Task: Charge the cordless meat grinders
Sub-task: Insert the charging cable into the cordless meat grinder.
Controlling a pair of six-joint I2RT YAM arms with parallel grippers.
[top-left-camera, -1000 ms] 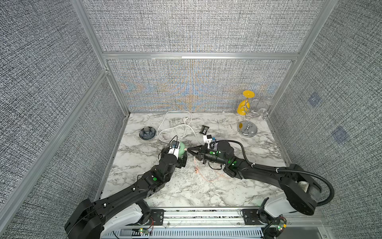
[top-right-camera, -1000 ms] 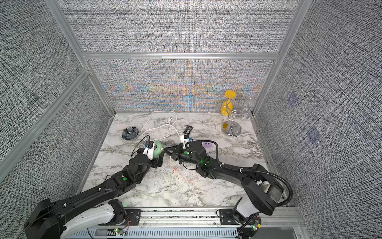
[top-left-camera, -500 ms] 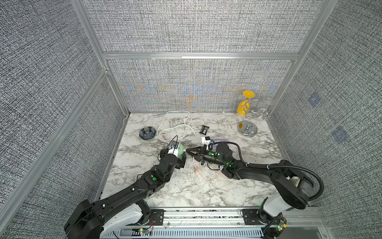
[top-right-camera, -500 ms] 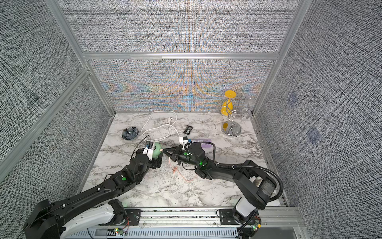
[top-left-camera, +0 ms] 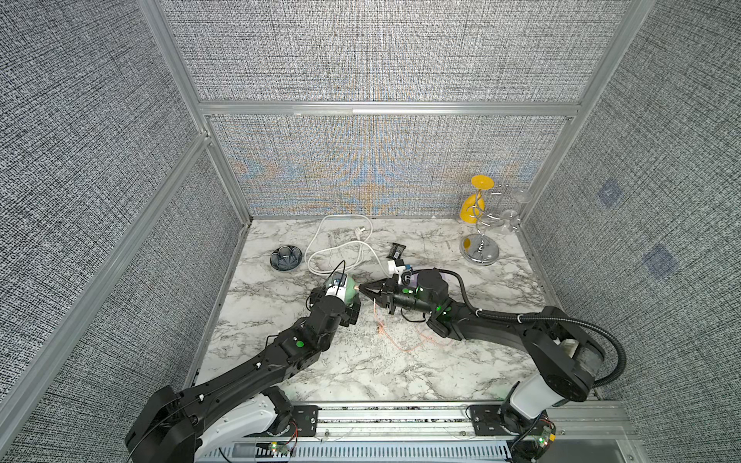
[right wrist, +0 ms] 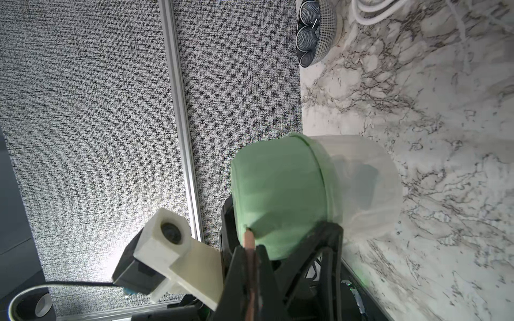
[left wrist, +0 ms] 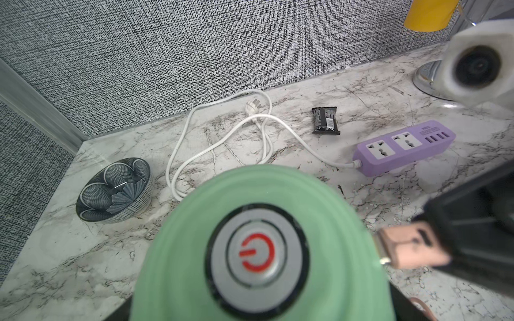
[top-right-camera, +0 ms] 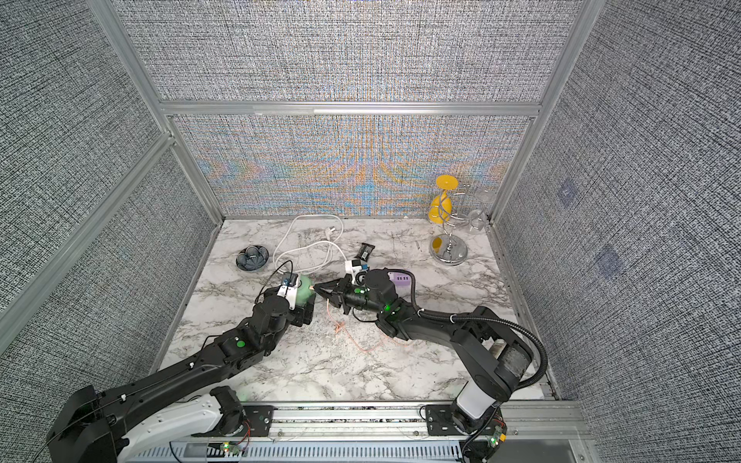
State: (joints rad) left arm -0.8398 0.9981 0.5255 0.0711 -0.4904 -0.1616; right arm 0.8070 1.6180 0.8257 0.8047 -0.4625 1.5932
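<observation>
One patterned bowl sits leftmost. Our left end effector clasps the one meat grinder above the tabletop. The right end effector, clenched on one pink plug, holds it against the grinder's green side. Only the left wrist view shows us the whole purple power strip.

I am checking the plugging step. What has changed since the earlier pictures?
The right gripper, shut on the pink cable plug, moved slightly further toward the mint-green grinder; the plug tip now appears to touch its side. The left gripper stayed closed around the grinder, which did not move. The bowl and purple power strip stayed in place.
</observation>
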